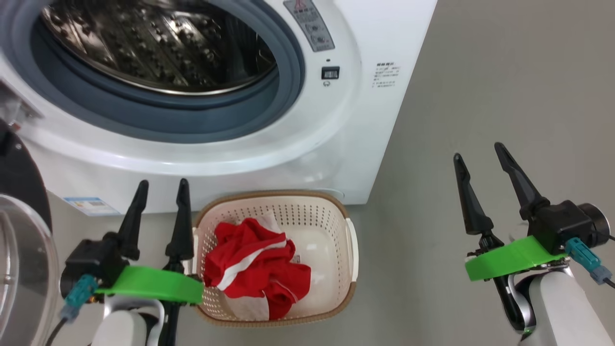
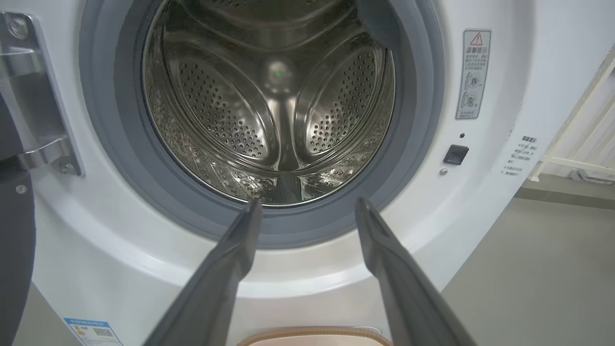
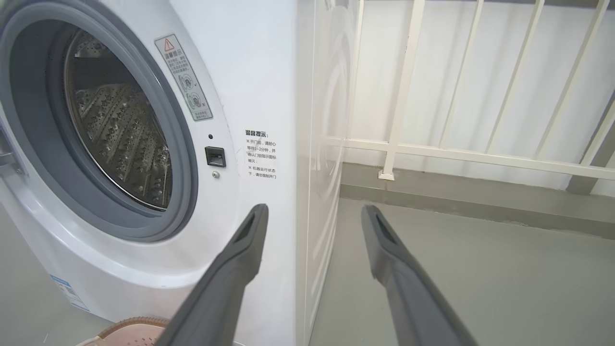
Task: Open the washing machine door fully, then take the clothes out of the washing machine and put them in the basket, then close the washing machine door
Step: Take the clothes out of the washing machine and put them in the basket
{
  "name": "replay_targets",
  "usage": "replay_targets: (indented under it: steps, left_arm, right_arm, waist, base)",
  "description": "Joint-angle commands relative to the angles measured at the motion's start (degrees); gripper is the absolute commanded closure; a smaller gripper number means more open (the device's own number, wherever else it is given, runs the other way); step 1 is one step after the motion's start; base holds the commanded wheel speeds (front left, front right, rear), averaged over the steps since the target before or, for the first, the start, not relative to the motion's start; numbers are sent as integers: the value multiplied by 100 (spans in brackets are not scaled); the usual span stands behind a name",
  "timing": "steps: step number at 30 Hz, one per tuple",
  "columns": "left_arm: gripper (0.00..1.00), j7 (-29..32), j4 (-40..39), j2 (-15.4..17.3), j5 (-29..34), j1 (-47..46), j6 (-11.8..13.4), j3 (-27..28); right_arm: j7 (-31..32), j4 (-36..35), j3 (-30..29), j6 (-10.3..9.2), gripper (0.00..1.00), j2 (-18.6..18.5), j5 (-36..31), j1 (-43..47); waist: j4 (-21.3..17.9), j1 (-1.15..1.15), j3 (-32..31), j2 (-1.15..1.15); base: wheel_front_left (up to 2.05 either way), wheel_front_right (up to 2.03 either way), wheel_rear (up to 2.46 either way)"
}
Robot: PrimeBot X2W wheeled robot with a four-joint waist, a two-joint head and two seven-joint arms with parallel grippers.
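The white washing machine (image 1: 355, 120) stands in front of me, its steel drum (image 2: 269, 110) bare inside the grey rubber ring (image 2: 120, 158). Swung open at the far left is the washing machine door (image 1: 19, 259), showing its black rim and clear glass bowl. On the floor below the opening sits the basket (image 1: 331, 214), with the red and white clothes (image 1: 254, 264) piled in its left half. My left gripper (image 1: 162, 185) is open just left of the basket, nothing between its fingers. My right gripper (image 1: 479, 151) is open over bare floor to the right.
Grey floor (image 1: 504, 72) spreads to the right of the machine. A white railing (image 3: 456, 154) on a low kerb runs behind it. The door's metal hinge (image 2: 33, 96) is fixed on the machine's left front, and the latch socket (image 2: 455, 154) sits on the right.
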Motion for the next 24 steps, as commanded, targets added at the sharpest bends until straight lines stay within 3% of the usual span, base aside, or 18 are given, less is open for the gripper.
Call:
replay_targets:
  steps: [1, 12, 24]
  left_arm:
    - [0, -47, -309, 92, 111, 127, 38, 219]
    - [0, -47, -932, 90, 89, 914, 144, 271]
    - [0, -47, -1232, 90, 183, 1563, 175, 342]
  right_arm:
    - [-36, -126, 73, 26, 0, 2, 86, 43]
    - [-36, -17, 37, 26, 0, 2, -57, 436]
    - [-36, -405, 126, 26, 0, 2, 87, 984]
  waist:
    - [38, 0, -215, 0]
    - [33, 0, -880, 0]
    - [-23, 0, -1261, 0]
  base:
    - [0, 0, 0]
    - [0, 0, 0]
    - [0, 0, 0]
